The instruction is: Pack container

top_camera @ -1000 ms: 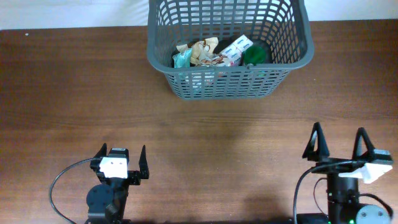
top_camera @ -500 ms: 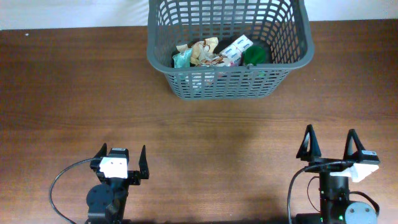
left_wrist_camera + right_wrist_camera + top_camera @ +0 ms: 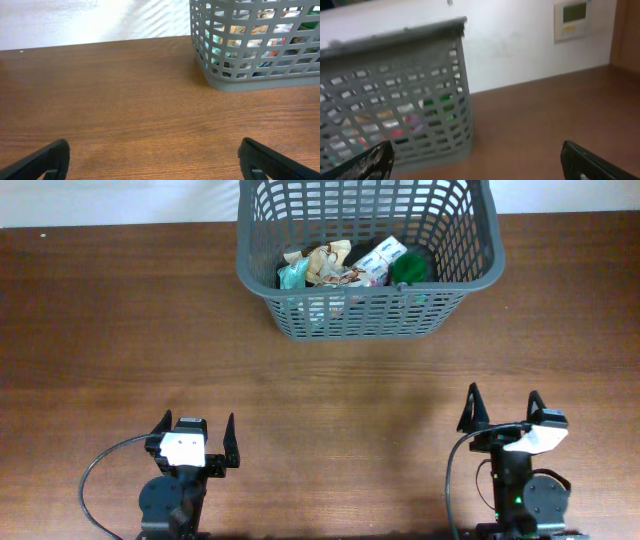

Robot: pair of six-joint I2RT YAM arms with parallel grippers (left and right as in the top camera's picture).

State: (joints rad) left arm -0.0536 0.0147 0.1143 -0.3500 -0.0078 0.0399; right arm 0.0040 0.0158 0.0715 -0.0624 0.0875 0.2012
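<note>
- Container [image 3: 360, 315] sits at the far edge of the table [image 3: 120, 330]; from overhead I see wrappers [image 3: 325, 265] inside.
- Left gripper [image 3: 198, 425] and right gripper [image 3: 502, 402] both gape wide, empty, well apart from it.
- Only my right wrist view shows a wall panel [image 3: 571, 20].

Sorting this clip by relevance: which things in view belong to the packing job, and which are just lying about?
Part of the job:
- grey basket
- crumpled packets inside it
- green item inside it
- left claw, open
- right claw, open

Just there:
- wooden table
- wall panel
</note>
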